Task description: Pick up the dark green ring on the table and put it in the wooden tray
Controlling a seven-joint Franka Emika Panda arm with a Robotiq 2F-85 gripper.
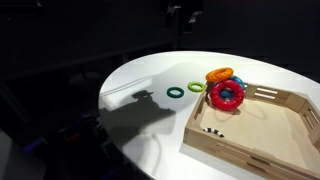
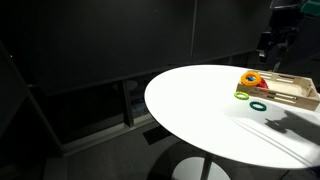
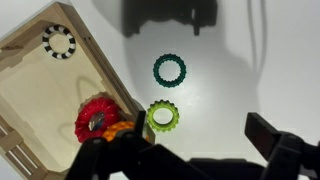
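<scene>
While the Robotiq gripper (image 3: pixel 180 140) hangs above the round white table (image 3: pixel 235 80), its jaws are spread wide and hold nothing; both dark fingers (image 3: pixel 270 135) come in from the bottom of the wrist view. The small flat dark green ring (image 3: pixel 156 70) lies flat on the bare tabletop, outside the light wooden rectangular tray (image 3: pixel 50 95), which is at its 8 o'clock in the wrist view. A lighter yellow-green ring (image 3: pixel 150 116) lies near it at 6 o'clock, apart, not touching. A thick red ring (image 3: pixel 85 126) sits at the tray's rim, at 9 o'clock of the yellow-green one, with an orange ring (image 3: pixel 120 128) touching it. A small black-and-white ring (image 3: pixel 48 40) lies inside the tray, near a corner. In an exterior view the dark green ring (image 1: pixel 171 92) is at 9 o'clock of the yellow-green ring (image 1: pixel 191 87), the tray (image 1: pixel 250 150) at its 4 o'clock, gripper (image 1: pixel 185 12) high at 12 o'clock, barely seen against the dark. In an exterior view the gripper (image 2: pixel 272 42) hangs well above the table (image 2: pixel 200 100), with the dark green ring (image 2: pixel 259 106) below it, in front of the tray (image 2: pixel 300 95).
</scene>
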